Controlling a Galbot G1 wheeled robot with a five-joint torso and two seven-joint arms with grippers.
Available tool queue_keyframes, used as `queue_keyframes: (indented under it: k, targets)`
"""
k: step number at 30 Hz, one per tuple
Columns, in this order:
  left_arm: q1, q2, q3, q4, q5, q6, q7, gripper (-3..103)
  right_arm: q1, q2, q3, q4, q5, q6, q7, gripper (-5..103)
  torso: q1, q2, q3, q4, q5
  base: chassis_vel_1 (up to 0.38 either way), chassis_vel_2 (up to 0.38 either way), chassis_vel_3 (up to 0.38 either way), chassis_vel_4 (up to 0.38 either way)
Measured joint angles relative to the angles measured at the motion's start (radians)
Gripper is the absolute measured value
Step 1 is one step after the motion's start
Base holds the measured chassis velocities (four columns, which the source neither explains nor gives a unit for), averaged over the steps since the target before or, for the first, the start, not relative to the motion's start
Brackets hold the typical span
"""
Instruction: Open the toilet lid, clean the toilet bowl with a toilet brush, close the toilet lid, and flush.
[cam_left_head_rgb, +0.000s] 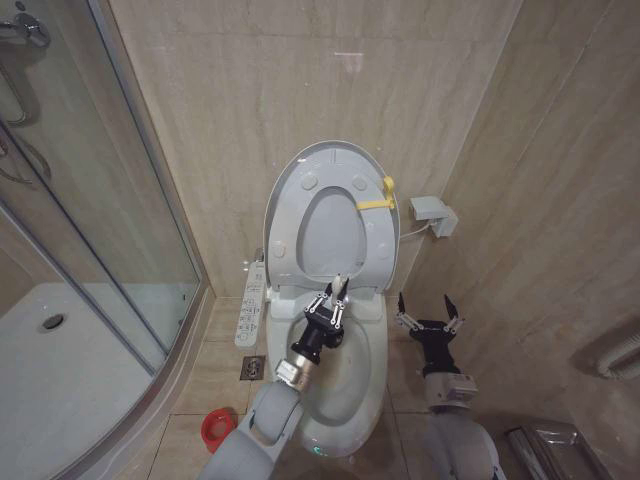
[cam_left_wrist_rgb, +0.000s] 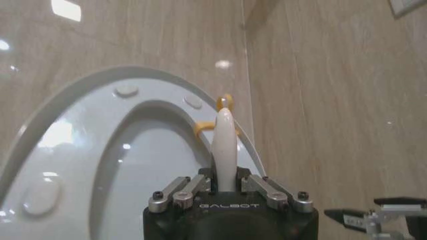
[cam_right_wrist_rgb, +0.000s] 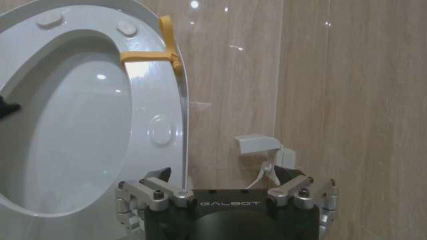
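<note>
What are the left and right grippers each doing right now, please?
Left gripper: shut on the toilet brush handle, over the toilet bowl.
Right gripper: open, empty, beside the bowl.

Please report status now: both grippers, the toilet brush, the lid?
Left gripper over toilet bowl, shut on toilet brush handle. Right gripper open, idle beside bowl. Toilet lid up against wall. No obstruction seen.

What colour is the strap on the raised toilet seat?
Yellow; the strap shows best in the right wrist view.
</note>
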Motion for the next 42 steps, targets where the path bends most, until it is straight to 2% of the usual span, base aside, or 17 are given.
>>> queue_keyframes:
  k: [8,12,14,15,18,19,22,23,25,37,40,42]
  targets:
    - [0.016,0.004,-0.002,-0.006,0.014,-0.002,-0.001,19,0.000,0.000,0.000,0.000,0.000,0.000,0.000,100,0.000,0.000,0.000,-0.0002,0.0002,0.000,0.000,0.000,0.000]
    - [-0.009,-0.008,0.006,0.054,0.012,-0.018,0.000,19,0.000,0.000,0.000,0.000,0.000,0.000,0.000,100,0.000,0.000,0.000,0.0000,0.0003,0.000,0.000,0.000,0.000]
    - [-0.043,-0.032,0.021,0.133,-0.002,-0.038,0.001,19,0.000,0.000,0.000,0.000,0.000,0.000,0.000,100,0.000,0.000,0.000,0.0000,0.0003,0.000,0.000,0.000,0.000]
    - [-0.043,-0.032,0.021,0.133,-0.002,-0.038,0.001,19,0.000,0.000,0.000,0.000,0.000,0.000,0.000,100,0.000,0.000,0.000,0.0000,0.0003,0.000,0.000,0.000,0.000]
    - [-0.109,-0.078,0.055,0.296,-0.037,-0.069,0.010,19,0.000,0.000,0.000,0.000,0.000,0.000,0.000,100,0.000,0.000,0.000,-0.0003,0.0002,0.000,0.000,0.000,0.000]
    - [-0.109,-0.078,0.055,0.296,-0.037,-0.069,0.010,19,0.000,0.000,0.000,0.000,0.000,0.000,0.000,100,0.000,0.000,0.000,-0.0003,0.0002,0.000,0.000,0.000,0.000]
    - [-0.173,-0.134,0.081,0.468,-0.057,-0.111,0.029,19,0.000,0.000,0.000,0.000,0.000,0.000,0.000,100,0.000,0.000,0.000,-0.0003,0.0002,0.000,0.000,0.000,0.000]
    - [-0.173,-0.134,0.081,0.468,-0.057,-0.111,0.029,19,0.000,0.000,0.000,0.000,0.000,0.000,0.000,100,0.000,0.000,0.000,-0.0003,0.0002,0.000,0.000,0.000,0.000]
    - [-0.209,-0.167,0.089,0.558,-0.059,-0.133,0.035,19,0.000,0.000,0.000,0.000,0.000,0.000,0.000,100,0.000,0.000,0.000,-0.0002,0.0003,0.000,0.000,0.000,0.000]
    - [-0.296,-0.224,0.101,0.771,-0.059,-0.182,0.061,19,0.000,0.000,0.000,0.000,0.000,0.000,0.000,100,0.000,0.000,0.000,0.0000,0.0001,0.000,0.000,0.000,0.000]
    - [-0.298,-0.223,0.086,0.774,-0.059,-0.193,0.074,19,0.000,0.000,0.000,0.000,0.000,0.000,0.000,100,0.000,0.000,0.000,0.0001,0.0001,0.000,0.000,0.000,0.000]
    - [-0.293,-0.217,0.089,0.723,-0.060,-0.190,0.076,19,0.000,0.000,0.000,0.000,0.000,0.000,0.000,100,0.000,0.000,0.000,0.0001,0.0001,0.000,0.000,0.000,0.000]
